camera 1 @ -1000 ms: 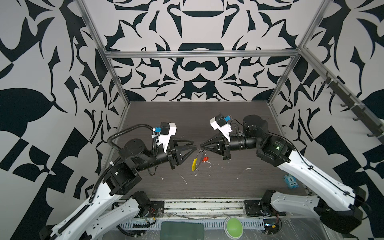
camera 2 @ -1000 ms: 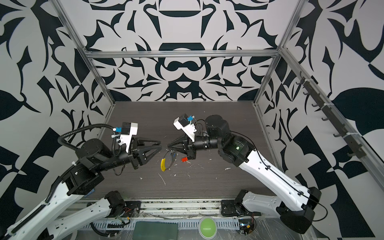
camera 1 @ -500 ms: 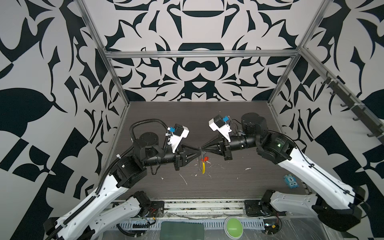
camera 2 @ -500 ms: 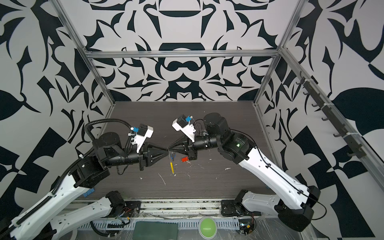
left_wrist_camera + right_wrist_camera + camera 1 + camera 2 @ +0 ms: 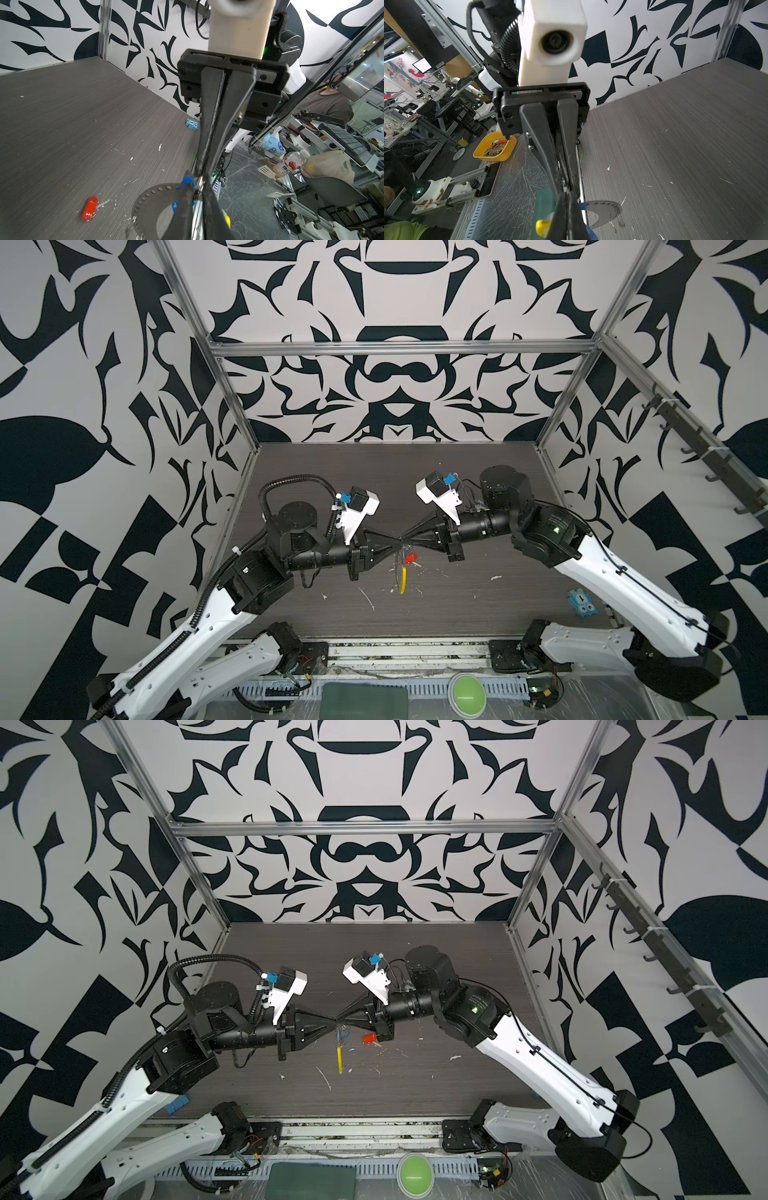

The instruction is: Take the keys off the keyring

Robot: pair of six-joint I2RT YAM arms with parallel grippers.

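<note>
Above the middle of the bench [image 5: 478, 614], the left hand [image 5: 397, 540] and the right hand [image 5: 406, 538] met tip to tip. Both lay almost level and pointed at each other. The right hand's jaws were fully closed on the keyring [image 5: 401, 578], which hung straight down from the meeting point with its yellow sleeve [image 5: 340, 1058] lowest.

The left hand's fingers [image 5: 185, 209] were drawn together at the tips on that same spot. In the left wrist view the blue-headed key [image 5: 188, 180] sat right against those tips, beside a bit of silver wire. Whether the left hand pinched the key or the wire could not be told.

Seen from the wrist cameras, the keyring showed as a grey curved band with dots along its rim, reaching out from between the two hands.

The red-headed key [image 5: 410, 558] lay flat on the bench, apart from the keyring. In both top views it was just to the right of the hanging loop and under the right hand's fingers. A light-blue block [image 5: 581, 602] lay well apart, near the bench's right edge.
</note>
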